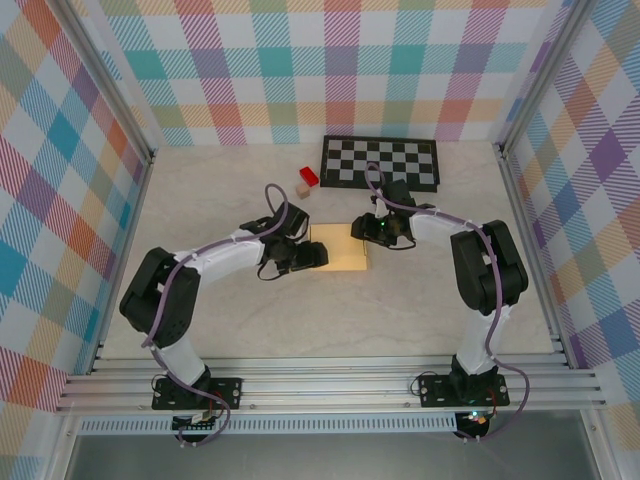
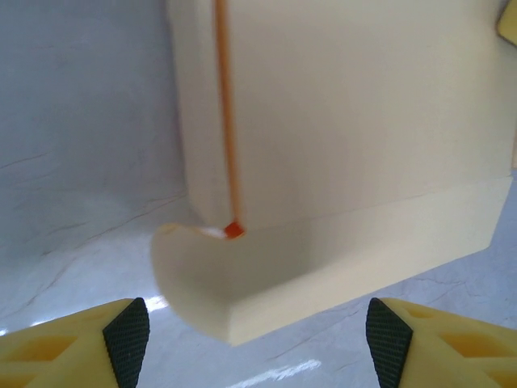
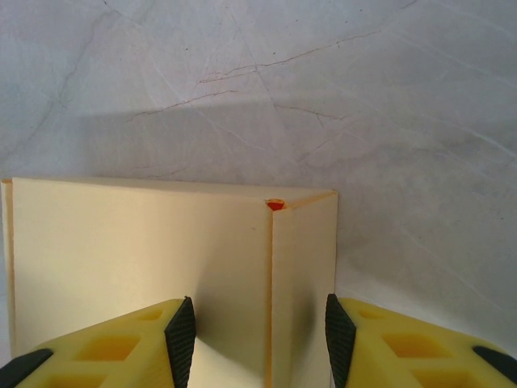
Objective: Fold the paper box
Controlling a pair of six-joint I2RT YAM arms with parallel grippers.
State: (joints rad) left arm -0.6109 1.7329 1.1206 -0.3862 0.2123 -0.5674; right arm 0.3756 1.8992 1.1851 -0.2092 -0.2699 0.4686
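Top external view: the paper box (image 1: 341, 252) lies at the middle of the frame, on the surface (image 1: 250, 330).
Left wrist view: the left fingers (image 2: 128, 333) stand wide apart at the bottom corners, gripping nothing. A rounded flap of the box lies just ahead of them.
Right wrist view: the right fingers (image 3: 181, 338) straddle a folded corner at the bottom of the frame. I cannot tell whether they pinch the card.
Risk: the thin card could crease off its fold line, or a flap could spring open if one side releases while the other pushes. A sideways shove could slide the whole box.
Surface: pale, marbled and smooth, so probably little grip. A red block (image 1: 307, 177), tan block (image 1: 301, 188) and checkered mat (image 1: 380, 162) sit in the upper middle, apart from the box.
Room: plaid walls (image 1: 300, 60) on three sides.
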